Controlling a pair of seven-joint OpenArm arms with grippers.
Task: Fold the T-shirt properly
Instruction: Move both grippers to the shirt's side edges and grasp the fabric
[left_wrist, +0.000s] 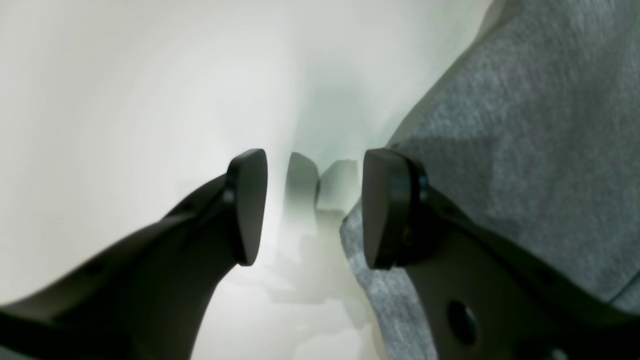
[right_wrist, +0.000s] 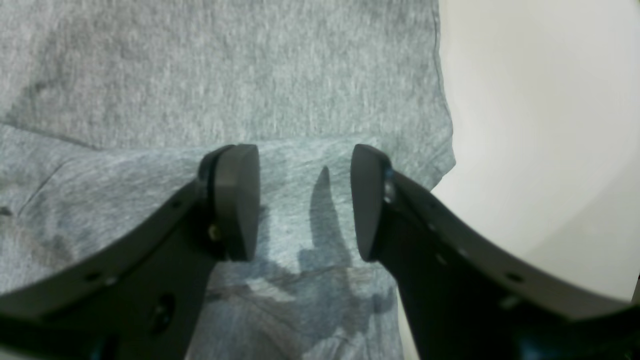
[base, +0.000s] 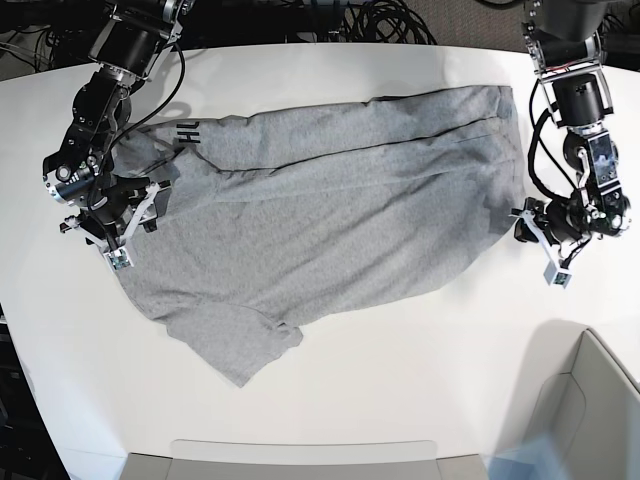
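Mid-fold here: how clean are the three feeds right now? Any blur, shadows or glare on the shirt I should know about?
Left wrist view: soft and smeared, the white table washed out, a broad part of the T-shirt showing. Right wrist view: sharper, the right pincer throwing dark finger shadows on the cloth. Base view: evenly lit, clear, slight bowing at the edges; the left pincer sits at the shirt's edge.

A robotics lab: white worktable (base: 400, 400), cable bundles (base: 380, 20) behind it.
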